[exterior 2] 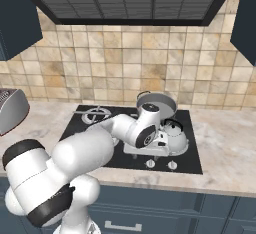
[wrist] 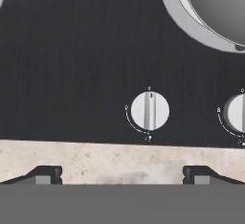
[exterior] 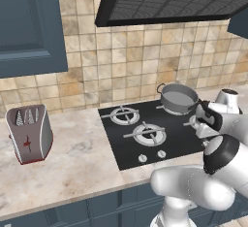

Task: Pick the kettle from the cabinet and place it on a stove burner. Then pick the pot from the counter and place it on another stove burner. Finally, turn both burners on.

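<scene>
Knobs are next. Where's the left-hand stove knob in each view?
Left base view: the left knob is at lower centre, on the front edge of the cooktop.
Right base view: the knob is just right of centre, on the same front edge.
Hand view: the knob is near centre, above the counter.
Shared landmark: the second knob, immediately to its right.
</scene>
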Tool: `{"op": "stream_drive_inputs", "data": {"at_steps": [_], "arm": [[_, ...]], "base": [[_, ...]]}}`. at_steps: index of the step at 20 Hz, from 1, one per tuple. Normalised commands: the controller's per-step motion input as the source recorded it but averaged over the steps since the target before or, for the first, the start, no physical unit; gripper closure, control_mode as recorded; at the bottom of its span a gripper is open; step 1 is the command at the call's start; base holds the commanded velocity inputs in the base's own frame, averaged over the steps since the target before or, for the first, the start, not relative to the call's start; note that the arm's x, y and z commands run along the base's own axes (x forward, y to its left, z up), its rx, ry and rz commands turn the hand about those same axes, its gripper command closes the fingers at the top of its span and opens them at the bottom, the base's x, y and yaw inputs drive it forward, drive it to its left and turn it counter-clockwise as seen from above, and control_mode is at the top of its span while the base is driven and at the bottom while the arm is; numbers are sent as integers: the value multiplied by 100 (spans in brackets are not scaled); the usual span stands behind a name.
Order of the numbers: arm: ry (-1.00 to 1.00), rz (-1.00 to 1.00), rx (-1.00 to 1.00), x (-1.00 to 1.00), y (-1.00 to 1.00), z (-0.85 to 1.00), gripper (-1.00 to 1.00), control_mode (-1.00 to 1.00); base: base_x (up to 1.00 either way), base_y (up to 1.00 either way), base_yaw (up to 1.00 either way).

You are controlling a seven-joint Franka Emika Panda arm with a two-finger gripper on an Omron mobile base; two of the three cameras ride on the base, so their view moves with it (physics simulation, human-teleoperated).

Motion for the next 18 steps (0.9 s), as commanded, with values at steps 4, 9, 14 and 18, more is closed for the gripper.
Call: {"op": "stream_drive_inputs", "data": {"at_steps": [4, 9, 14, 18], "arm": [[0, 0, 0, 7, -3, -28, -100, -100], [0, 0, 0, 11, -2, -23, -100, -100], [0, 0, 0, 11, -5, -20, -100, -100], [0, 0, 0, 7, -10, -19, -100, -100]], "base": [[0, 0, 0], [0, 0, 0], [0, 0, 0], [0, 0, 0]]}}
